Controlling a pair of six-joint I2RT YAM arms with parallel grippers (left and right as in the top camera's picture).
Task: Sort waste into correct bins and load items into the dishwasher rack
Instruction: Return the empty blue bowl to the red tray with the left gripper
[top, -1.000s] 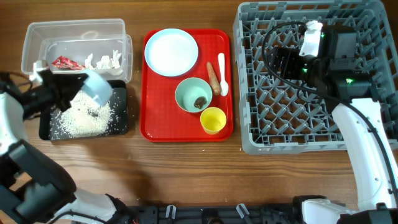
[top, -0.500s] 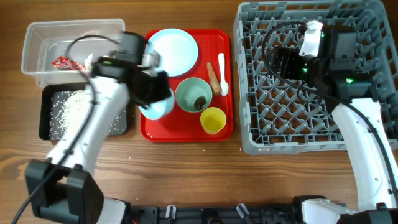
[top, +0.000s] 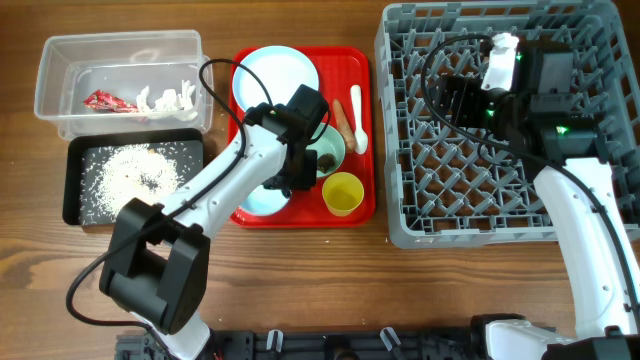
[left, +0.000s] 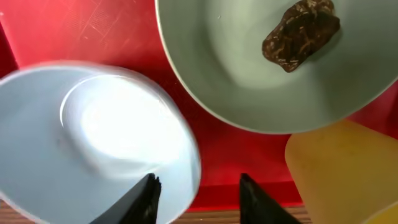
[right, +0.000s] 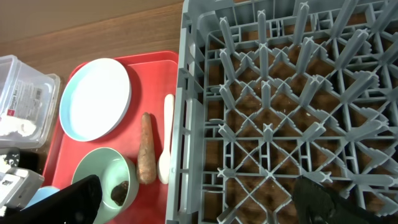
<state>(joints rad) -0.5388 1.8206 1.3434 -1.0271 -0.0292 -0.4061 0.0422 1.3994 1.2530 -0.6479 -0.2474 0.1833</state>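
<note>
Light blue bowl (top: 258, 200) rests upright in the near-left corner of the red tray (top: 302, 214), its image slightly blurred in the left wrist view. The left gripper (left: 198, 194) hangs right over that bowl's right rim with its two dark fingers (left: 145, 200) spread apart: one tip lies over the inside of the bowl, the other over bare tray, and the rim passes between them with a gap to spare, so nothing is clamped; whether the inner tip touches the bowl cannot be told. Just right of it on the tray stands the pale green bowl (left: 249, 81) with the dark brown lump (left: 300, 34) inside, and the yellow cup (left: 339, 171) sits at the tray's near-right corner. The pale blue plate (top: 275, 82) fills the far-left part of the tray, while the carrot-like stick (top: 342, 120) and white spoon (top: 357, 120) lie side by side along its right edge. Left of the tray, the clear tub (top: 60, 60) holds the red wrapper (top: 105, 100) and white tissue (top: 165, 97); nearer, the black tray (top: 75, 150) holds the rice grains (top: 130, 178). Right of the tray, the right gripper (right: 196, 186) hovers above the grey rack (right: 280, 93), fingers wide apart and holding nothing
</note>
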